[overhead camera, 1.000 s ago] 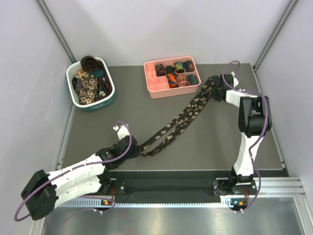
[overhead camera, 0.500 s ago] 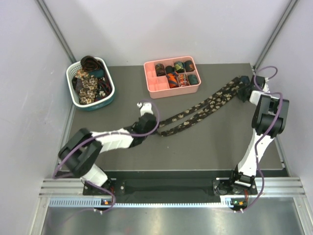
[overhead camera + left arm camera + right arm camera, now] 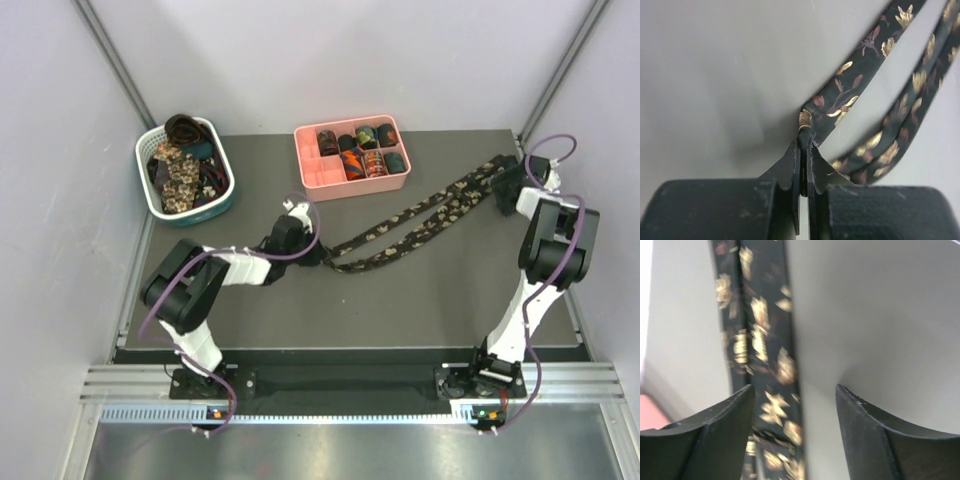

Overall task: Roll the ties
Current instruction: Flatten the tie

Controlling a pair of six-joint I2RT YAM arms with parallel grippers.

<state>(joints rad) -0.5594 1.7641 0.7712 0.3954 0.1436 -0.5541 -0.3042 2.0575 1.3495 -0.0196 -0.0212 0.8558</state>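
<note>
Seen from the top external camera, the long dark necktie with a beige floral print lies doubled into two strips on the grey table. It runs slantwise from just in front of the pink divided plastic tray out to the tray's right side. That tray holds several small rolled ties, and well to its left a white-and-teal slotted basket holds a loose heap of others. The left gripper sits at the tie's end in front of the tray, and the right gripper at the far end, right of the tray. In the left wrist view the left gripper is clamped tight on only the very tip of the floral tie, while the second strip passes loose beside it. In the right wrist view the right gripper stands wide apart, gripping nothing, with the tie lying flat on the table below it, nearer one finger. With so little fabric pinched, a tug or first turn could probably pull the tip free. With the far end unheld, the two strips may splay or drag, giving a crooked coil.
</note>
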